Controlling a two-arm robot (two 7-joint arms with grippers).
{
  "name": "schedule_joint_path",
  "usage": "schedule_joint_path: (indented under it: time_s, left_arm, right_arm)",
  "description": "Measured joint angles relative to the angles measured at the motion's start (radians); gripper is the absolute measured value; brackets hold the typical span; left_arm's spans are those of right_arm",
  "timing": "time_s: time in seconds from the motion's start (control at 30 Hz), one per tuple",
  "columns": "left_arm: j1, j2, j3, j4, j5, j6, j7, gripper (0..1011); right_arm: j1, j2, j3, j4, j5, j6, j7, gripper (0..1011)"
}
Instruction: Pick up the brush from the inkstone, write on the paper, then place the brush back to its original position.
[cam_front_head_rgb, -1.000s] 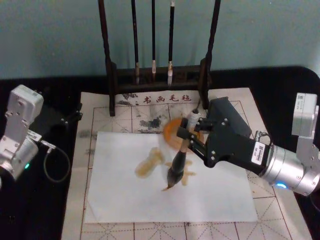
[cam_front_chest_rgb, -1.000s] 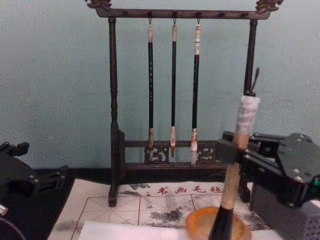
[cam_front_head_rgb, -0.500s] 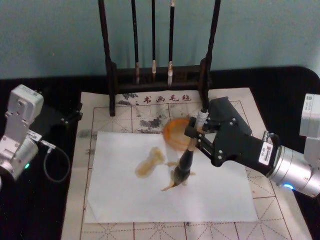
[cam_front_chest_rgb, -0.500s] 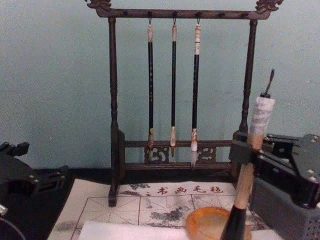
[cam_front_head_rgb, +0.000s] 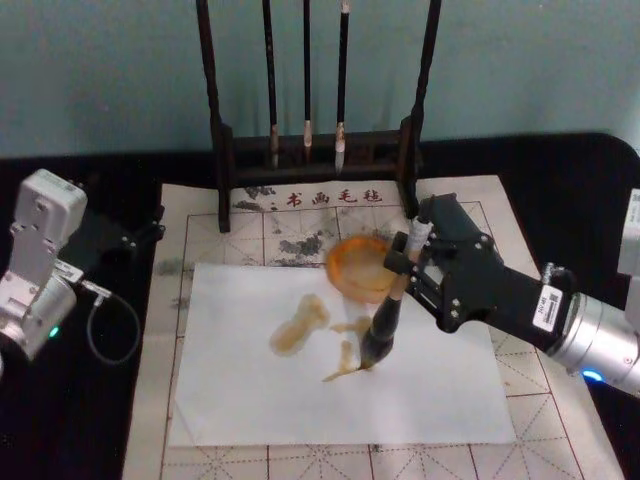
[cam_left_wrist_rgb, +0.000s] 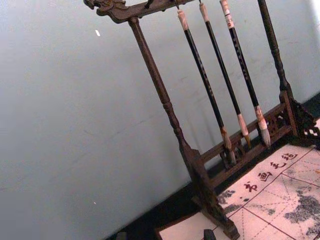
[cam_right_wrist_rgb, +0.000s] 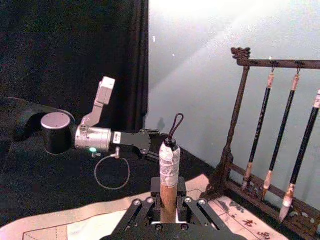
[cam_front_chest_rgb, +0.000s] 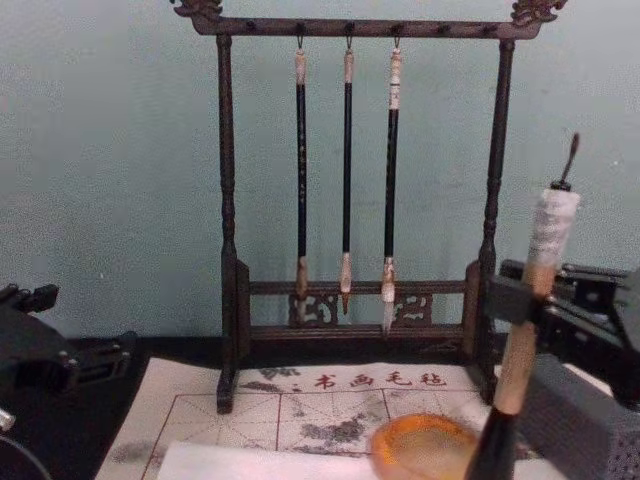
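we take the inkstone (cam_front_head_rgb: 358, 266) as the reference. it sits on the gridded mat (cam_front_head_rgb: 200, 215), at the far edge of the paper (cam_front_head_rgb: 250, 400).

right claw (cam_front_head_rgb: 405, 262): positioned just right of the inkstone, above its right rim. its fingers are pressed onto the tan handle of the brush (cam_front_head_rgb: 380, 335), pinching it below the white-wrapped end.

brush: held tilted, with the wrapped end leaning up and to the right of the inkstone. the dark head points down onto the paper, on the robot's side of the inkstone. the bristle tip appears to touch the sheet. in the chest view the handle rises just right of the inkstone.

paper: amber strokes (cam_front_head_rgb: 300, 325) lie on it, on the robot's side of the inkstone and to its left. the nearest stroke meets the bristle tip.

left claw (cam_front_head_rgb: 140, 232): parked well left of the inkstone, off the mat, over the dark surface (cam_front_head_rgb: 560, 170). its fingers are spread.

rack (cam_front_head_rgb: 315, 150): stands behind the inkstone, with three thin brushes (cam_front_head_rgb: 306, 70) hanging from it.
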Motion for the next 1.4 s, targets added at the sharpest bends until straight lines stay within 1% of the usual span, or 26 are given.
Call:
schedule_joint_path:
  time_s: [0.6,1.17,1.4]
  left_arm:
    - [0.000,0.000,0.000,0.000,0.000,0.000,0.000,1001]
    - [0.000,0.000,0.000,0.000,0.000,0.000,0.000,1001]
    - [0.000,0.000,0.000,0.000,0.000,0.000,0.000,1001]
  right_arm:
    - [-0.053,0.021,0.040,-0.034,0.007,-0.004,-0.013,198]
    - [-0.104,0.035,0.082,-0.061,-0.007,-0.016,-0.033,198]
    - [-0.114,0.036,0.094,-0.065,-0.012,-0.018,-0.037,198]
